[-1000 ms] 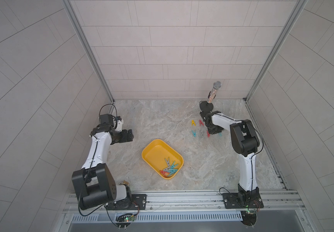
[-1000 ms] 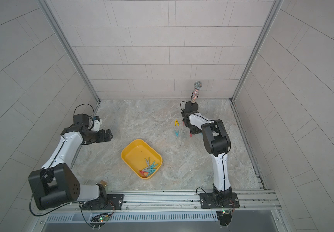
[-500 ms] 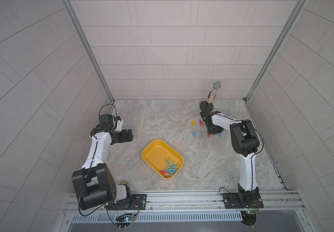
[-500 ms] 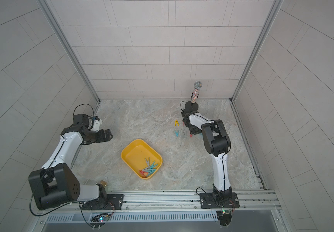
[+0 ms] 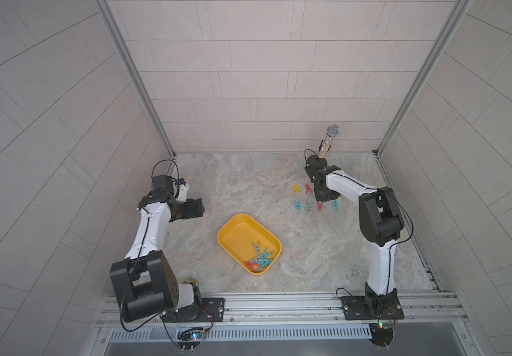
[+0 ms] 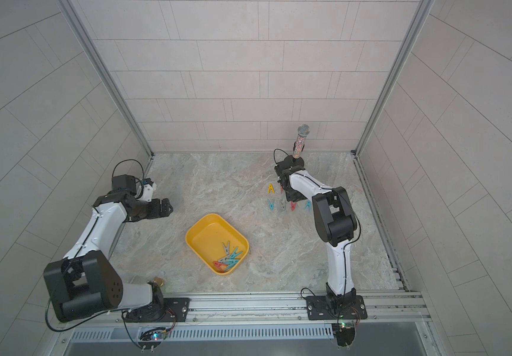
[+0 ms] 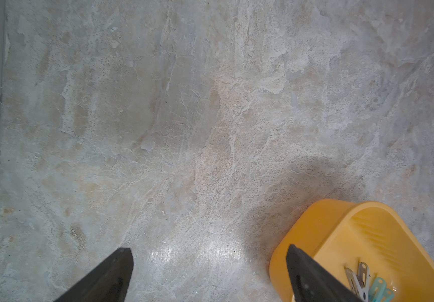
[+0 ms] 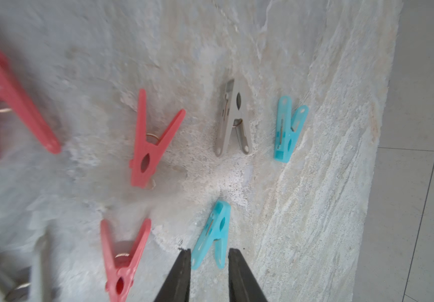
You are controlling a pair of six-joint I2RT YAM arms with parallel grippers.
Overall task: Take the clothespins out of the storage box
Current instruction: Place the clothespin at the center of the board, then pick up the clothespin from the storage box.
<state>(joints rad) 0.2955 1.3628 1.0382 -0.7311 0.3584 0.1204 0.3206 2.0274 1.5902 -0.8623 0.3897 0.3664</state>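
Right pincer [image 8: 209, 252] hangs low over the bench [image 8: 302, 209], jaws only narrowly apart. The leg ends of a teal clothespin [image 8: 215, 230] lie between its fingertips [image 8: 181, 264]. That peg lies flat on the stone, with a sliver of bench showing beside one leg.

Around it in the right wrist view lie more clothespins, none touching another: a red clothespin [image 8: 153, 141], a second red clothespin [image 8: 121, 261], a grey clothespin [image 8: 234, 117] and another teal one [image 8: 290, 128]. Two more are blurred at the frame's edge.

In both top views these pegs form loose rows near the back right of the bench, a yellow clothespin [image 5: 296, 188] among them, some partly covered by the right arm.

The storage box [image 5: 233, 226] sits near the bench's middle, well apart from the rows. A heap of teal, red and grey pegs [image 5: 260, 257] lies at its end nearer the front rail.

The left pincer [image 5: 197, 208] hovers left of the box, jaws spread wide and holding nothing. In the left wrist view one finger [image 7: 304, 274] overlaps the box's wall.

A glittery microphone [image 5: 328, 141] stands upright by the back wall, behind the right arm.
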